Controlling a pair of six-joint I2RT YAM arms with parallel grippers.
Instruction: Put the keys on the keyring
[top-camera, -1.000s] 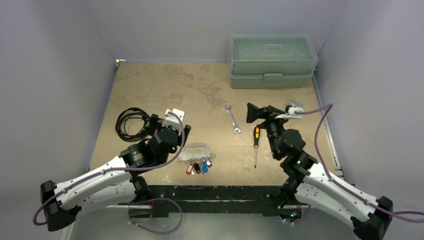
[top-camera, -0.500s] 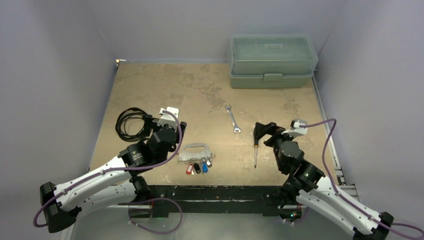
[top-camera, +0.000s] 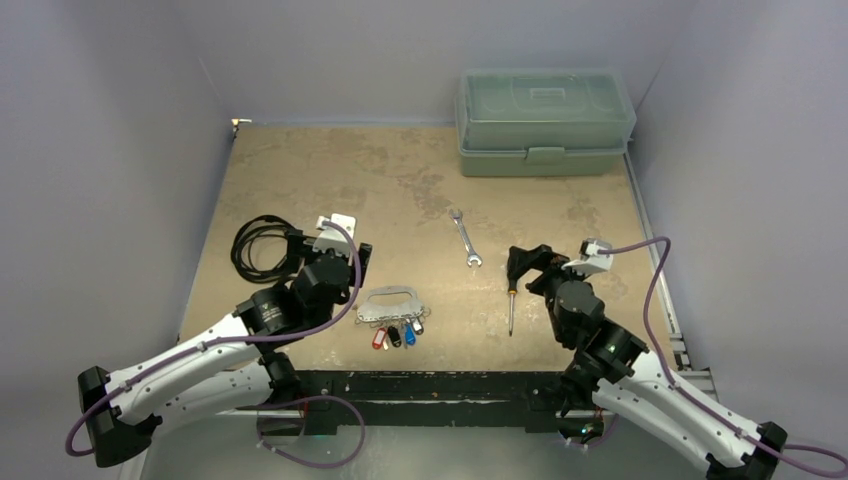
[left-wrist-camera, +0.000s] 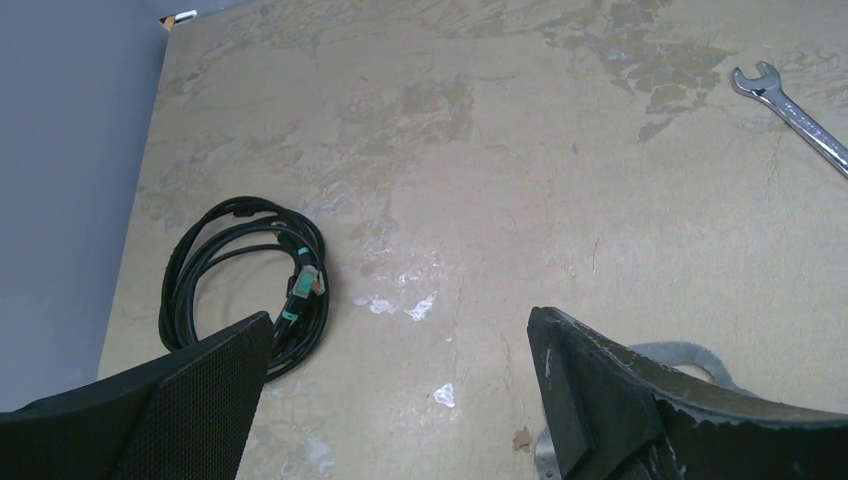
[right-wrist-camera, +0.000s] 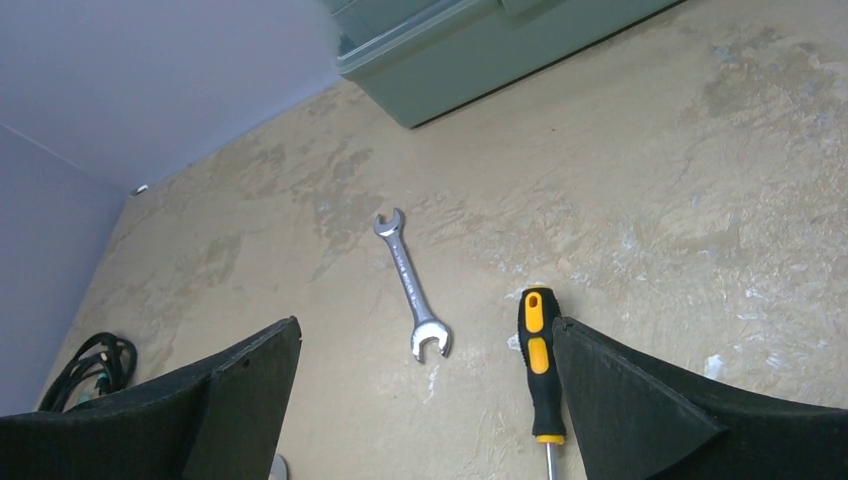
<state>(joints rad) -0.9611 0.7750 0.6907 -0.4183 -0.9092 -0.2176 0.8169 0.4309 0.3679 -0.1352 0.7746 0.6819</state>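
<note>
The keyring (left-wrist-camera: 690, 353) sat mostly hidden behind a finger (left-wrist-camera: 620, 400) at five o'clock; the wrench (left-wrist-camera: 800, 121) ran off-frame at two o'clock.

We see keys (top-camera: 395, 337) headed red, black, blue and white, and a grey keyring (top-camera: 392, 303). The screwdriver (right-wrist-camera: 537, 368) handle is black and yellow, the wrench (right-wrist-camera: 411, 285) silver — the cable (left-wrist-camera: 235, 270) black, the tabletop (top-camera: 330, 170) mottled tan.

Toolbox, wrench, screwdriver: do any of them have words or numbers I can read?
No text can be read anywhere.
On the toolbox: a raised rectangle on the lid, no letters visible.
On the wrench: no readable marks.
On the screwdriver: no readable marks.
</note>
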